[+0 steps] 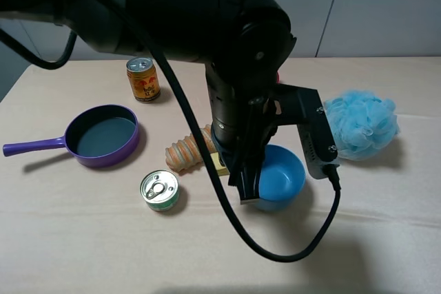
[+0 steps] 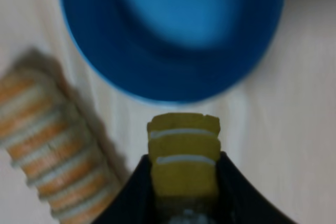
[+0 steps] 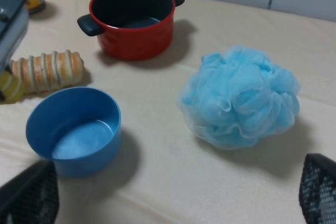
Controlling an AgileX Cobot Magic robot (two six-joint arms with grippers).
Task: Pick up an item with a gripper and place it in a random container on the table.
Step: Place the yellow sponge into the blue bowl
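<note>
My left gripper is shut on the yellow cake block, its dark fingers pressing both sides. The block is held just short of the blue bowl's rim, beside the ridged bread loaf. In the high view the left gripper hangs between loaf and bowl, with the block mostly hidden by the arm. The block is clear of the table. My right gripper is open and empty, above the cloth in front of the bowl.
A blue mesh sponge lies right of the bowl. A red pot stands behind it. A purple frying pan, a green-labelled tin and an orange can are on the left. A black cable loops over the front.
</note>
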